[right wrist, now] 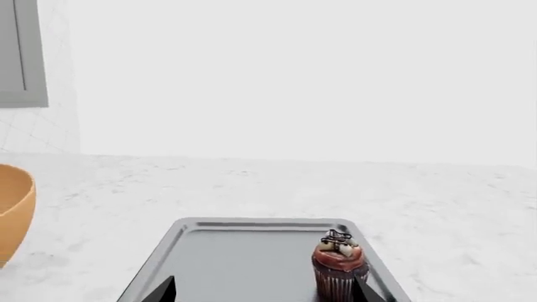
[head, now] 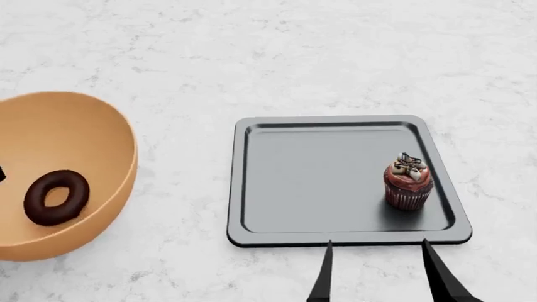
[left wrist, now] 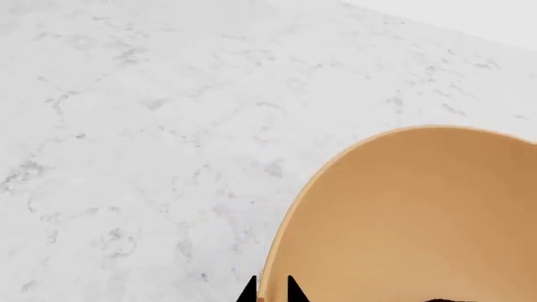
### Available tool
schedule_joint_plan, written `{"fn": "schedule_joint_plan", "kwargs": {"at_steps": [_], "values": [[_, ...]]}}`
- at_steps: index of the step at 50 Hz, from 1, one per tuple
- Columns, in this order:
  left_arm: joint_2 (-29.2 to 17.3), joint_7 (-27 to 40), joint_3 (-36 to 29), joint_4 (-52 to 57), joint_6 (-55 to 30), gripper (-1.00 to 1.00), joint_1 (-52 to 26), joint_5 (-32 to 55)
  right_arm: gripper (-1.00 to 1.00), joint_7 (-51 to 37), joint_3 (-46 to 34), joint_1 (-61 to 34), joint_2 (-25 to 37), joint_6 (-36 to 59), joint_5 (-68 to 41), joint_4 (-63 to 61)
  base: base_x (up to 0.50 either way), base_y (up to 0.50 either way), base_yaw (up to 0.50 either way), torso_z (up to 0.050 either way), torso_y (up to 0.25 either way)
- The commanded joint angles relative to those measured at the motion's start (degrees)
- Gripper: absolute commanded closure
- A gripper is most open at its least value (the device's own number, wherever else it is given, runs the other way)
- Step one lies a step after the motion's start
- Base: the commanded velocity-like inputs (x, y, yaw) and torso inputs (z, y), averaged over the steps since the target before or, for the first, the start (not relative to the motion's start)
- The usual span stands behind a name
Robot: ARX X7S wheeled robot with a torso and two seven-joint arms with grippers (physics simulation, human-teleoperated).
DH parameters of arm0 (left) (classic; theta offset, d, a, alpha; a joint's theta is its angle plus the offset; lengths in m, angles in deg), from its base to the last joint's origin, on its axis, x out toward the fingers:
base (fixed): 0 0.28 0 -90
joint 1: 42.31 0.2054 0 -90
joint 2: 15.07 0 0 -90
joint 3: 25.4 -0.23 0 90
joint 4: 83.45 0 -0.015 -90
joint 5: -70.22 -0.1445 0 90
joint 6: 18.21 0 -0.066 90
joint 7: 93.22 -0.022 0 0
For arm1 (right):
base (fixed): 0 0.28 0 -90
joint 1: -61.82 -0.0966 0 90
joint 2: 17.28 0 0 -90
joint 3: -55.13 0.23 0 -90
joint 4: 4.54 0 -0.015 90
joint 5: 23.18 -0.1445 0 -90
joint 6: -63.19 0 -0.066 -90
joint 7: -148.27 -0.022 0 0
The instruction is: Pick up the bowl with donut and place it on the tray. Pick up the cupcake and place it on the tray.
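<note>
The tan-orange bowl [head: 75, 135] is left of the tray and tilted, with the chocolate donut [head: 55, 196] lying inside it. In the left wrist view my left gripper [left wrist: 270, 290] has its two fingertips close together on either side of the bowl's rim [left wrist: 403, 207], gripping it. The cupcake [head: 408, 182] stands upright on the right part of the dark grey tray [head: 319, 176]. My right gripper [head: 378, 277] is open and empty just in front of the tray's near edge. In the right wrist view the cupcake [right wrist: 339, 270] stands beside one fingertip [right wrist: 366, 291].
The white marble counter [head: 293, 56] runs all round the tray and bowl. A white wall and a grey cabinet edge [right wrist: 21, 56] show beyond the counter in the right wrist view.
</note>
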Motion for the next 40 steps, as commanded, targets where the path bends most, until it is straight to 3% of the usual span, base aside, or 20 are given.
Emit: {"fn": "schedule_joint_plan", "kwargs": {"at_steps": [1, 11, 30, 36, 40], "values": [[3.6, 1.3, -3.7, -3.1, -2.5, 1.00, -8.4, 2.4, -1.00, 0.5, 0.4, -0.3, -0.8, -0.5, 0.7, 0.4, 0.00, 0.00, 0.00, 0.000, 0.000], [8.9, -8.3, -12.5, -16.7, -0.4, 1.00, -22.7, -5.9, -1.00, 0.6, 1.5, 0.2, -1.4, -3.5, 0.9, 3.0, 0.00, 0.00, 0.00, 0.000, 0.000], [17.6, -23.0, -20.9, -39.8, 6.4, 1.00, -36.4, -14.7, -1.00, 0.0, 1.2, 0.5, -2.5, -7.2, 2.6, 6.2, 0.00, 0.00, 0.00, 0.000, 0.000], [22.4, -30.8, -22.7, -54.7, 11.4, 1.00, -42.1, -17.4, -1.00, -0.4, 1.6, 1.1, -2.2, -7.0, 2.4, 5.5, 0.00, 0.00, 0.00, 0.000, 0.000], [27.3, -39.2, -24.0, -71.9, 17.9, 1.00, -48.3, -20.2, -1.00, -0.5, 1.7, 1.3, -2.2, -7.5, 2.5, 5.6, 0.00, 0.00, 0.00, 0.000, 0.000]]}}
